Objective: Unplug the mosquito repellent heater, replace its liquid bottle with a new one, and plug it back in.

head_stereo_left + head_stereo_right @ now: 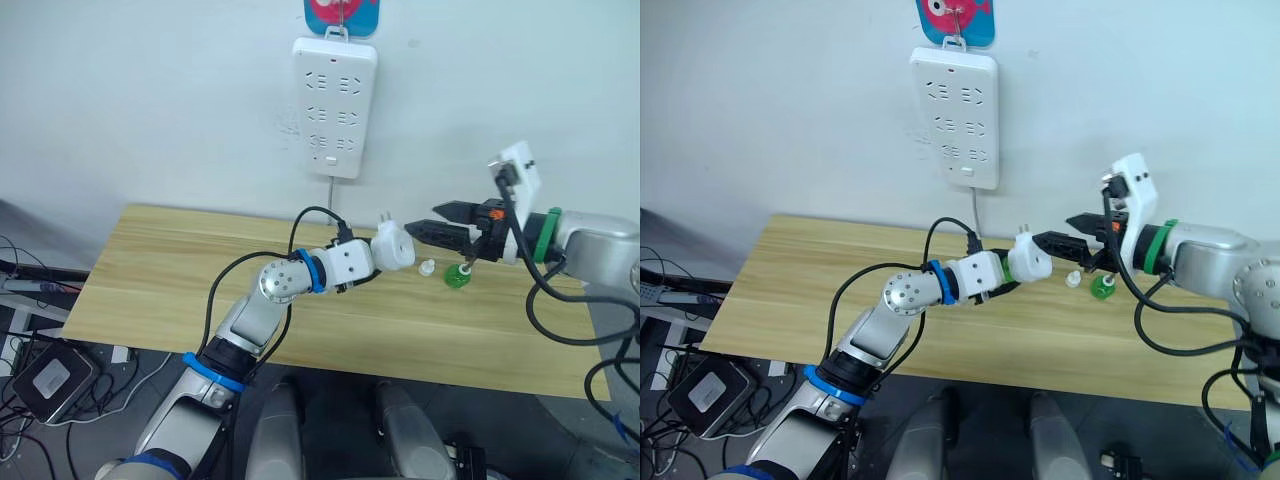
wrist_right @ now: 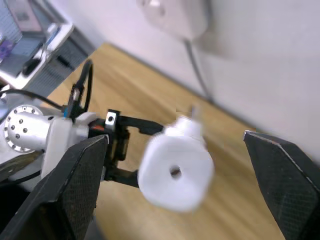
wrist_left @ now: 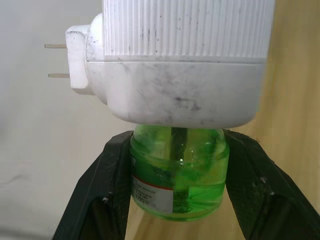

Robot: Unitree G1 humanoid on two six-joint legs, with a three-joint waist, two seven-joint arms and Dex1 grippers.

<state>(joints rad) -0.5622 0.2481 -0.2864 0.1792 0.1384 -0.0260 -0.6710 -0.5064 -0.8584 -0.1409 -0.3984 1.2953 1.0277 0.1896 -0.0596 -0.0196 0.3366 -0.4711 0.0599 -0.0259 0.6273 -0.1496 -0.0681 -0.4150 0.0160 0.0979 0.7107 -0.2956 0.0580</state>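
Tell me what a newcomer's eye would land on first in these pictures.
First, the mosquito repellent heater, unplugged and held up over the wooden table by the left claw, which grips the green liquid bottle under the dome. Next, the right claw, open and facing the heater's top hole. Then the white power strip hanging on the wall above, and a second green bottle standing on the table by a small white cap.

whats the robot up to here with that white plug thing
It is midway through swapping the liquid bottle on a mosquito repellent heater. The heater is unplugged and held over the wooden table, away from the wall power strip. The left tool grips the green bottle attached to it. The right tool is open, facing the heater's top. Another green bottle and a small white cap sit on the table.
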